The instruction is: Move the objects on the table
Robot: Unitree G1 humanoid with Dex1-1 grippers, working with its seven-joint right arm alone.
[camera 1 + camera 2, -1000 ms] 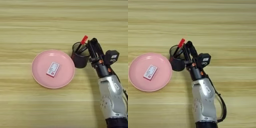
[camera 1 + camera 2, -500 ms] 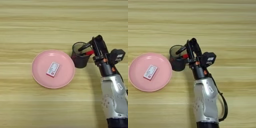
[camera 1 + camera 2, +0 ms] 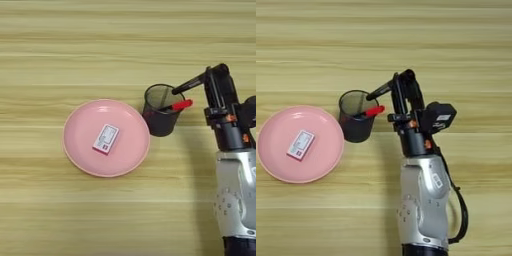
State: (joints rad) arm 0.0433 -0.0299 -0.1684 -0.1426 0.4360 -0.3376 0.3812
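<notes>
while clamped on the marker (image 3: 380,90), the claw (image 3: 400,80) hangs beside the mesh cup (image 3: 357,117).

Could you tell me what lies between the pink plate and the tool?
The black mesh cup stands between the pink plate and the tool, clearest in the right eye view.

Bare wooden table (image 3: 60,45), likely a lab bench for robot trials.

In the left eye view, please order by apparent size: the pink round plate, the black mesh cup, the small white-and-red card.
1. Pink round plate, clearly largest.
2. Black mesh cup.
3. Small white-and-red card, lying on the plate, smallest.
</notes>
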